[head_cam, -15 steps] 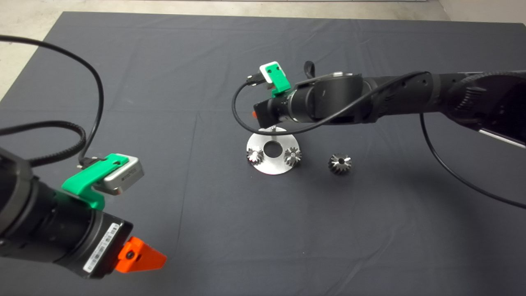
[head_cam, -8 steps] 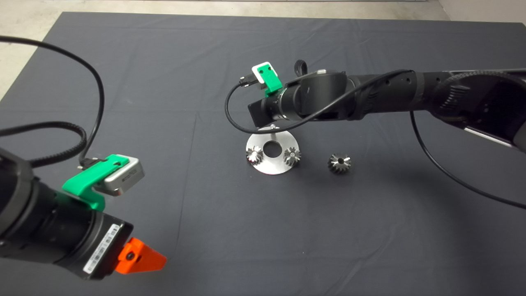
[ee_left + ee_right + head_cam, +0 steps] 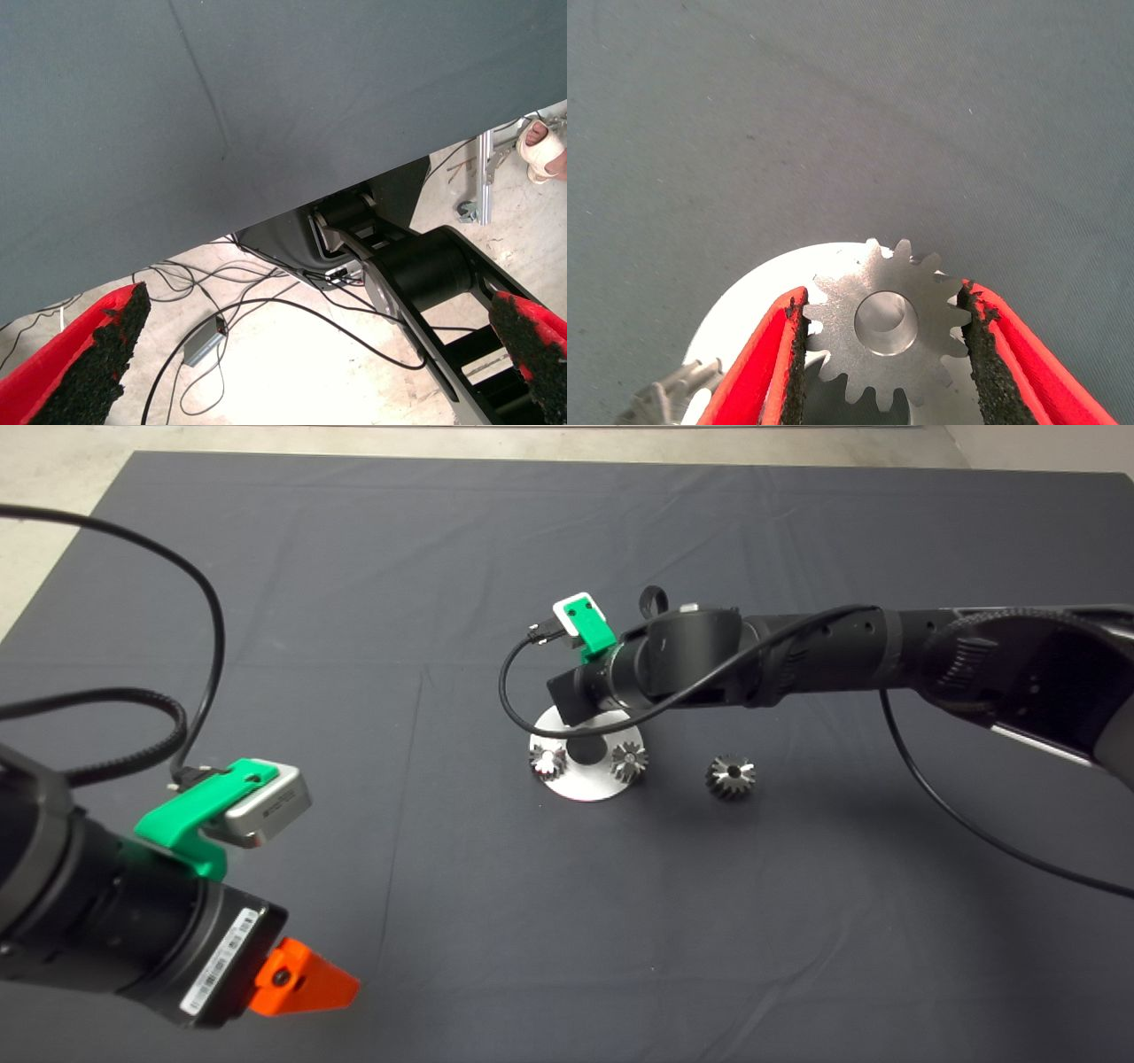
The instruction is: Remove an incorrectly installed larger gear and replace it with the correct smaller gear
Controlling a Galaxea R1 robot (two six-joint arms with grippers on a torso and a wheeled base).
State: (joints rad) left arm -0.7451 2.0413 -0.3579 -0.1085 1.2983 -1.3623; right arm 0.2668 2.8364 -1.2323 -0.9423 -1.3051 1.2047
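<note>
The right gripper (image 3: 881, 354) hangs over a round silver plate (image 3: 580, 786) near the middle of the dark mat (image 3: 567, 540), its red fingers (image 3: 766, 363) clamped on the toothed rim of the smaller gear (image 3: 886, 323), a flat grey spur gear with straight teeth and a smooth centre hole. Only the right wrist view shows that grip; from above, the black arm and its green camera mount (image 3: 585, 624) hide gear and fingers alike and cover the plate's far half. Two small shiny gears (image 3: 549, 761) (image 3: 629, 761), each with a pin in its centre, stand on the plate's near edge, either side of its dark middle hole. The larger gear (image 3: 732, 776), glinting slanted teeth around a dark bore, lies on the cloth just to the right of the plate, apart from it. The left gripper (image 3: 306, 979) waits at the lower left of the mat; its wrist view shows its fingers (image 3: 84, 359) spread wide apart on nothing, with the mat's edge, loose cables on a pale floor and a person's sandalled foot (image 3: 542, 149) beyond.
</note>
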